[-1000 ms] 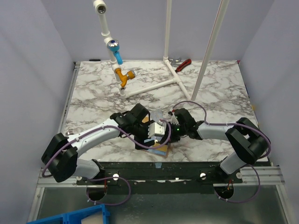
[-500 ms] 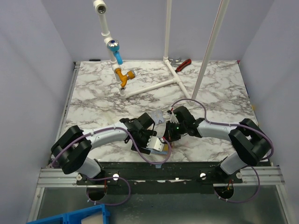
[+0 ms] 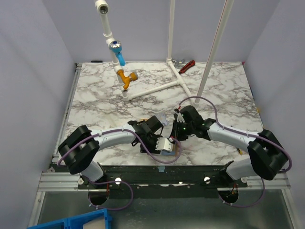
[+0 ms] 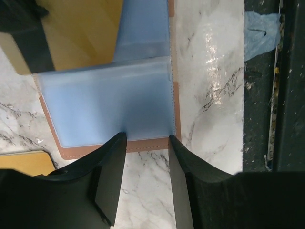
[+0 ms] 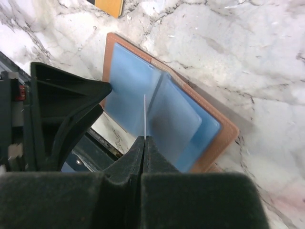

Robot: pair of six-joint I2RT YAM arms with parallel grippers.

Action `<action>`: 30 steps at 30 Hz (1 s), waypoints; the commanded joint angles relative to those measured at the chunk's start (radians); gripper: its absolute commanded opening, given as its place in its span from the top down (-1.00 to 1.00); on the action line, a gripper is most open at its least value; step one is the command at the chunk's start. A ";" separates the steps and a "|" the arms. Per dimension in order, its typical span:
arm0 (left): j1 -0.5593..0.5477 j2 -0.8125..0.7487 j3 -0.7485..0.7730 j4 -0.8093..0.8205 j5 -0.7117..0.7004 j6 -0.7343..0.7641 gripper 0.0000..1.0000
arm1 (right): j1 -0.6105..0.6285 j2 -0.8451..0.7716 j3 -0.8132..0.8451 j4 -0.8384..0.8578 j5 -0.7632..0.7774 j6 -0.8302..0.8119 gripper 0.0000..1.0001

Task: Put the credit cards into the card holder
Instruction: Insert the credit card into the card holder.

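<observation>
A white pipe frame (image 3: 162, 87) stands on the marble tabletop (image 3: 93, 98), an orange fitting (image 3: 126, 78) and, above it, a blue fitting (image 3: 117, 50) on the frame's left upright, red-handled pliers (image 3: 187, 65) just behind the frame, a blue bin (image 3: 76, 222) far in front of it.

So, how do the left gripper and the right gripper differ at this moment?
The left gripper has its jaws apart, while the right gripper is shut. The left one hangs at the edge of the card holder and holds nothing; the right one pinches a thin sheet seen edge-on. Both are over the open card holder.
</observation>
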State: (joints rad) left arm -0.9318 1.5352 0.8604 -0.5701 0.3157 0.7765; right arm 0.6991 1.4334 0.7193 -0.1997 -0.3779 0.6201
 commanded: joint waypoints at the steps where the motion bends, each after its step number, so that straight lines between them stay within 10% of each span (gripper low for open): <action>1: -0.008 0.002 0.002 0.022 0.053 -0.187 0.15 | 0.003 -0.110 0.027 -0.099 0.142 -0.014 0.99; 16: -0.013 -0.038 0.029 0.044 0.098 -0.406 0.10 | 0.195 -0.069 0.069 -0.190 0.481 0.038 0.99; 30: -0.007 -0.151 -0.030 0.090 0.042 -0.263 -0.01 | 0.199 -0.191 -0.079 -0.006 0.517 0.157 0.99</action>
State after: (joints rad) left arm -0.9382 1.4265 0.8639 -0.5220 0.3729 0.4484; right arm 0.8906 1.2751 0.6823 -0.2703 0.0792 0.7433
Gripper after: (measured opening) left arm 0.503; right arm 0.009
